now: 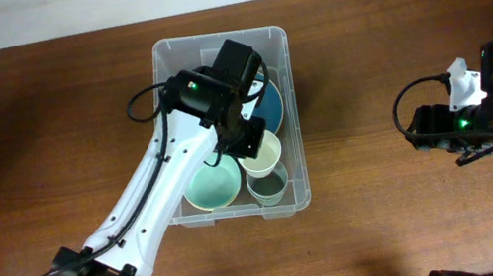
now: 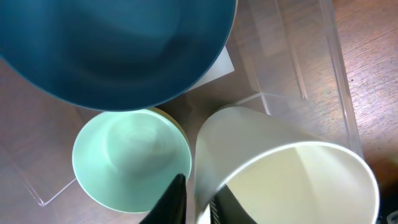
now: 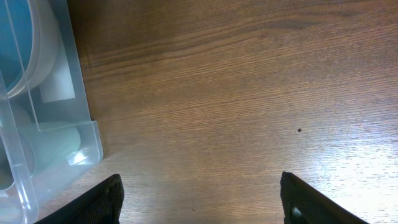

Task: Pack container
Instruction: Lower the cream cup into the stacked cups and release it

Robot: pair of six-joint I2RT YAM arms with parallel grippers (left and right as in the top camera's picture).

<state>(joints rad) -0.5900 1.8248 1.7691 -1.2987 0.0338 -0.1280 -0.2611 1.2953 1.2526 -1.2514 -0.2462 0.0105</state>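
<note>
The clear container (image 1: 171, 55) stands mid-table. It holds a blue bowl (image 1: 273, 105), a mint green bowl (image 1: 212, 186), a cream cup (image 1: 264, 148) and a grey-green cup (image 1: 269, 187). My left gripper (image 1: 249, 142) reaches down into it and is slightly open around the cream cup's wall (image 2: 292, 180), one finger outside and one inside the rim (image 2: 199, 200). The left wrist view also shows the blue bowl (image 2: 118, 50), the mint bowl (image 2: 127, 158) and the container's wall (image 2: 311, 56). My right gripper (image 3: 199, 199) is open and empty over bare table, to the right of the container (image 3: 65, 93).
The wooden table (image 1: 46, 141) extends to both sides of the container. My right arm (image 1: 483, 113) is over the table's right side. A white label (image 3: 57, 84) shows through the container's wall.
</note>
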